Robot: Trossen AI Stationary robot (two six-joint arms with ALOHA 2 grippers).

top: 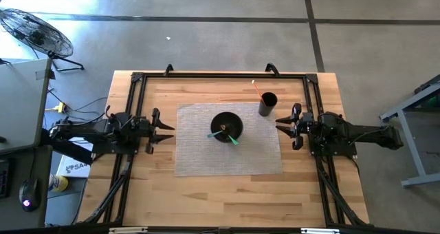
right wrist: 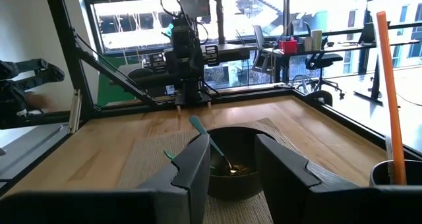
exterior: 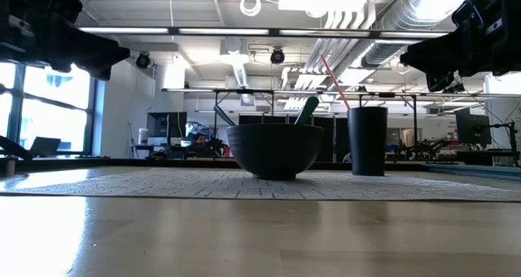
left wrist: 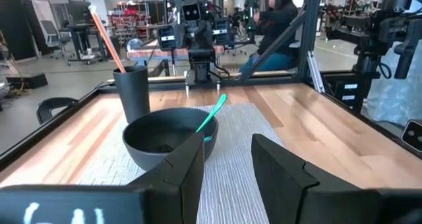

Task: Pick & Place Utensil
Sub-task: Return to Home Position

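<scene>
On the table mat (top: 199, 158), the black bowl (top: 226, 126) holds a teal-handled utensil (left wrist: 212, 113). The black cup (top: 267, 104) stands near it with the orange straw (top: 256, 89) inside. The left pincer (top: 165, 132) and right pincer (top: 282, 126) hover at opposite mat edges, fingers apart.

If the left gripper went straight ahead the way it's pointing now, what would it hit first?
Likely the bowl, straight ahead of the left gripper on the mat. The gripper hangs above the table, though, so it might clip only the rim or pass over.
</scene>
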